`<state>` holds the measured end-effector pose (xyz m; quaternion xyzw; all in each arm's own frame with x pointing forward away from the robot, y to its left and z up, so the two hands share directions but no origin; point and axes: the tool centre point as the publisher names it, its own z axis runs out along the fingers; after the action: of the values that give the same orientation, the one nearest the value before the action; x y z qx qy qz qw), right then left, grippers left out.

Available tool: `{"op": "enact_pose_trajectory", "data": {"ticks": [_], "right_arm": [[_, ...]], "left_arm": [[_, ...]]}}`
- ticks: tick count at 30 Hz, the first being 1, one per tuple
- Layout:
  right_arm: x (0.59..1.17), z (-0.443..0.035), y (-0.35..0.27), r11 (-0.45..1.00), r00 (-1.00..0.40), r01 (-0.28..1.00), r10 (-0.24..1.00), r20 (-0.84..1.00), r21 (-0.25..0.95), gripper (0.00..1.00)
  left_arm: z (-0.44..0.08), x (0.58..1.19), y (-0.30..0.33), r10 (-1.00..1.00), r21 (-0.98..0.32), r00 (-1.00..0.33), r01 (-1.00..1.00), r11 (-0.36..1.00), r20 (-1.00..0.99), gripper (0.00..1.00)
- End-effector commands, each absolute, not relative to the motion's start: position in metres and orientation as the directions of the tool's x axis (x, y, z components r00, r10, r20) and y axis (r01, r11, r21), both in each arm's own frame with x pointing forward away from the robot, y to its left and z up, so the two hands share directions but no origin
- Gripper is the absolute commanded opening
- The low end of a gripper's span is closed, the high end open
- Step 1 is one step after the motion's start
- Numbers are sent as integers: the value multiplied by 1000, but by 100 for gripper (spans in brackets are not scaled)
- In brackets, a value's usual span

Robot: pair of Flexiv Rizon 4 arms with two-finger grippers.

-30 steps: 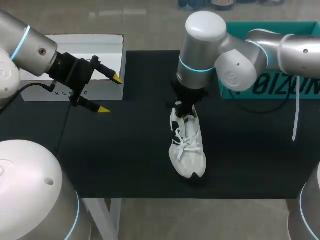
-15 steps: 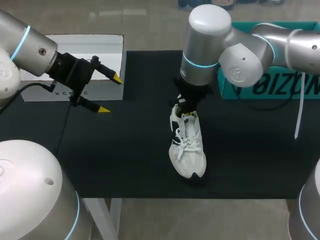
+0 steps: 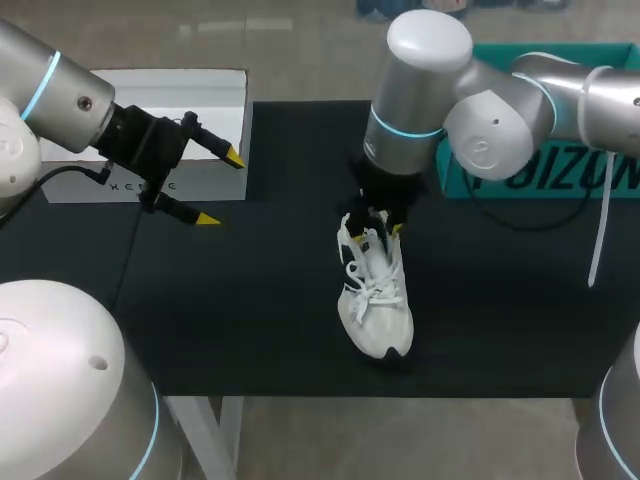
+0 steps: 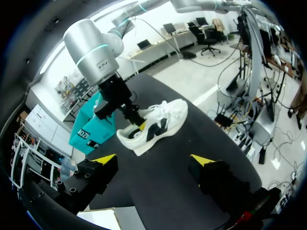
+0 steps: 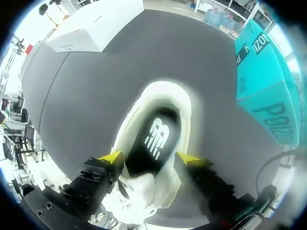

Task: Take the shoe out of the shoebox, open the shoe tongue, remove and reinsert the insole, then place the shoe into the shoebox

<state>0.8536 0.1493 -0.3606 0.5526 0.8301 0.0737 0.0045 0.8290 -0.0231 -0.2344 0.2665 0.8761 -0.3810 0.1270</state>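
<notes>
Head view places the white shoe (image 3: 375, 290) on its sole in the middle of the black table (image 3: 250, 320), toe toward the near edge, outside both boxes. The right gripper (image 3: 378, 225) is at the heel end of the shoe, but the arm hides how its fingers stand. Right wrist view answers this: the two yellow tips stand apart, one at each side of the shoe's opening, and between them lies the black insole (image 5: 154, 139) with a white mark, seated inside the shoe. I cannot tell whether the tips touch the collar.

Left wrist view shows the shoe from the side, with one finger of the right gripper low at the heel opening. The left gripper (image 3: 220, 187) hovers over the table's left part, just beside the white box (image 3: 190, 95), jaws wide apart and holding nothing. The teal box (image 3: 570, 185) is behind the right arm, near the table's far right corner.
</notes>
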Motion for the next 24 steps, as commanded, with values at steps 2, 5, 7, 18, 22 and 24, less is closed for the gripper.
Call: {"op": "enact_pose_trajectory", "data": {"ticks": [2, 5, 7, 18, 22, 24], "right_arm": [[849, -350, 144, 379, -393, 912, 917, 70, 155, 100], [854, -341, 144, 378, -396, 907, 916, 70, 185, 100], [858, -332, 145, 378, -398, 903, 915, 66, 205, 100], [838, -285, 141, 397, -422, 881, 905, 50, 259, 100], [824, -290, 141, 421, -444, 876, 895, 53, 234, 0], [819, -295, 142, 423, -445, 879, 893, 62, 221, 0]], "left_arm": [[-234, 829, -23, 372, -598, -825, 564, 570, -424, 100], [-234, 829, -23, 372, -598, -825, 564, 570, -424, 100], [-234, 829, -23, 372, -598, -825, 564, 570, -424, 100], [-234, 829, -23, 372, -598, -825, 564, 570, -424, 100], [-234, 829, -23, 372, -598, -825, 564, 570, -424, 100], [-234, 829, -23, 372, -598, -825, 564, 570, -424, 100]]}}
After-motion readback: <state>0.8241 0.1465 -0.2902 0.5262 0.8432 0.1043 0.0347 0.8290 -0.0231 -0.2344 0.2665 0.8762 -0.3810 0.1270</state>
